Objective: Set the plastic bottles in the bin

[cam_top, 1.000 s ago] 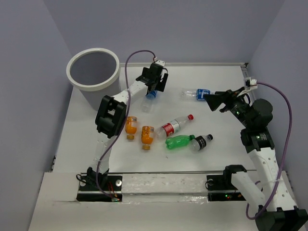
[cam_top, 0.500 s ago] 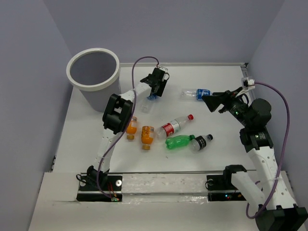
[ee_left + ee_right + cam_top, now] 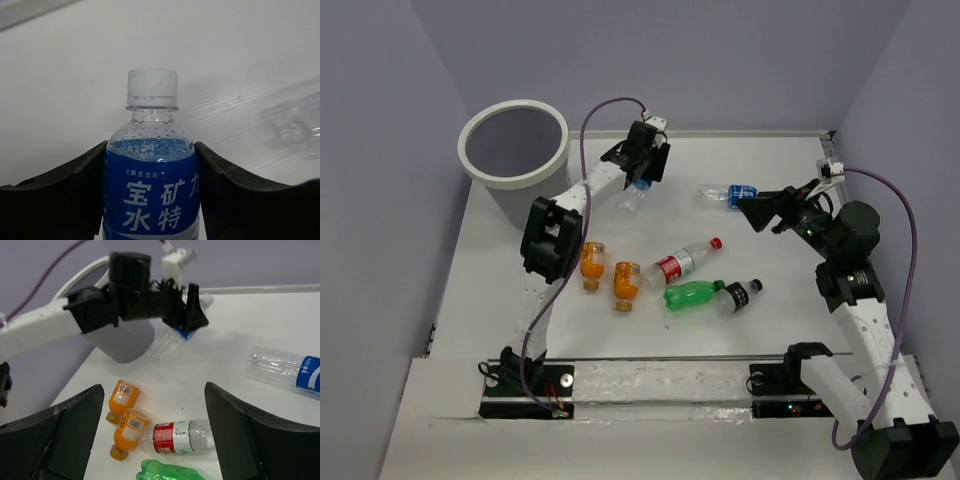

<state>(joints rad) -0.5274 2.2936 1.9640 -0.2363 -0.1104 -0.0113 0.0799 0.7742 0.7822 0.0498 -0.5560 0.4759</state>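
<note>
L fingers (image 3: 60,200) clamp blue-label bottle (image 3: 150,195), base cut off.

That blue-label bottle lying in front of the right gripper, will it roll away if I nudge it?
Probably yes: the blue-label bottle lies on its side on the smooth table, so a nudge across its length should roll it. I see no liquid inside, so it is likely light and quick to skid.

The white bench (image 3: 650,335) carries the pale grey bin (image 3: 512,205) at its far left corner. Lying on their sides mid-bench are an orange bottle (image 3: 592,262) beside a second orange bottle (image 3: 626,283), then a red-capped clear bottle (image 3: 680,263), with a green bottle (image 3: 692,295) against a dark-labelled bottle (image 3: 740,295). A blue-labelled clear bottle (image 3: 728,194) lies apart, further back on the right.
</note>
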